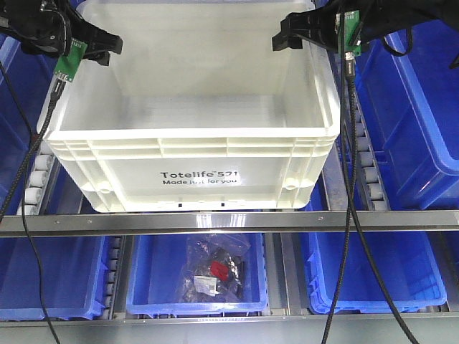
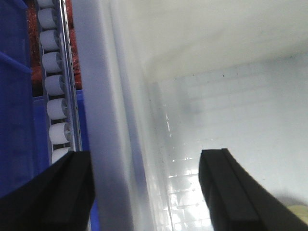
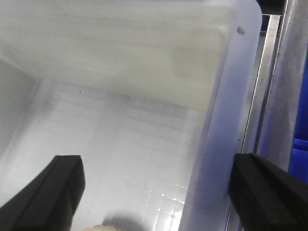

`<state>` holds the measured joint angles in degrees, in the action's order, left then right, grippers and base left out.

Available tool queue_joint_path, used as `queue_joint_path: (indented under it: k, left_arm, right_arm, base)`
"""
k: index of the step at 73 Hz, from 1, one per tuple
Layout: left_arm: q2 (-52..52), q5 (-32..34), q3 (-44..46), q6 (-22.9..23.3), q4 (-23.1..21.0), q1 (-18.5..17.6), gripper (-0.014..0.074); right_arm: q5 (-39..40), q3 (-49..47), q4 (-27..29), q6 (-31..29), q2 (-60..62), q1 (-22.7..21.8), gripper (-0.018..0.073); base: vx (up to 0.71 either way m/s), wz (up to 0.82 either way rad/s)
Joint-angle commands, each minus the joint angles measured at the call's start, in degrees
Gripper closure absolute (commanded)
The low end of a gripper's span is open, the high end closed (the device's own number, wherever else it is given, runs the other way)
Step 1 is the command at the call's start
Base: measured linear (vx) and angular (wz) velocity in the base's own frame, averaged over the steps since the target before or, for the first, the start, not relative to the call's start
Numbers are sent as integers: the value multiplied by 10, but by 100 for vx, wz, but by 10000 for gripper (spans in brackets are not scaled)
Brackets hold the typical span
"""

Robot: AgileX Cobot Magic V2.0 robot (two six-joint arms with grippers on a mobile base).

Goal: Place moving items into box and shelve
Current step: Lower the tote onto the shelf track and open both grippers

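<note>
Presently catalogued: one box (image 1: 193,136), a large cream-white rectangular plastic crate with a ribbed rim and black print on its front wall, sitting on the upper level of a roller shelf (image 1: 229,219), between blue bins (image 1: 412,107) at either side.

Handling, as a judgement: rigid moulded walls, smooth and likely slippery on the flat faces; light while nearly empty, but bulky, so it wants two holds at once. The ribbed rim on the two short sides looks the surest place to take it, since the ribs give an edge to catch under.

Contents: a pale cream-yellow item (image 2: 298,211) shows only as a sliver on the gridded floor at the bottom edge of the wrist views; the front view does not show the floor's near part. The pinkish item cannot be found.

Left tool (image 1: 97,49): spread wide, straddling the left wall, one finger outside by the rollers (image 2: 55,113), one inside, neither visibly pressing the plastic.

Right tool (image 1: 301,32): likewise spread wide astride the right wall, one finger in, one out beside the metal rail (image 3: 267,82).

Below: further blue bins, the middle one (image 1: 197,283) holding bagged small parts.
</note>
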<state>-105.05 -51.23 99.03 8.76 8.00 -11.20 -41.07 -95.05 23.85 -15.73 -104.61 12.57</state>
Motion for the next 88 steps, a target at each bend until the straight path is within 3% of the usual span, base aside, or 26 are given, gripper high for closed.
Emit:
queue_joint_path:
  k: [1, 53, 66, 88]
  left_arm:
    - [35, 33, 20, 10, 7, -4, 40]
    - [75, 49, 20, 10, 22, -4, 41]
    - [75, 37, 20, 10, 22, -4, 41]
    - [75, 3, 20, 11, 19, -4, 41]
  right_arm:
    - [48, -24, 17, -8, 38, 3, -62]
    - [85, -24, 18, -8, 41, 3, -32]
    - [98, -24, -15, -10, 49, 3, -32]
    - [50, -22, -38, -8, 58, 3, -32]
  base:
    - [0, 0]
    - [0, 0]
    - [0, 0]
    - [0, 0]
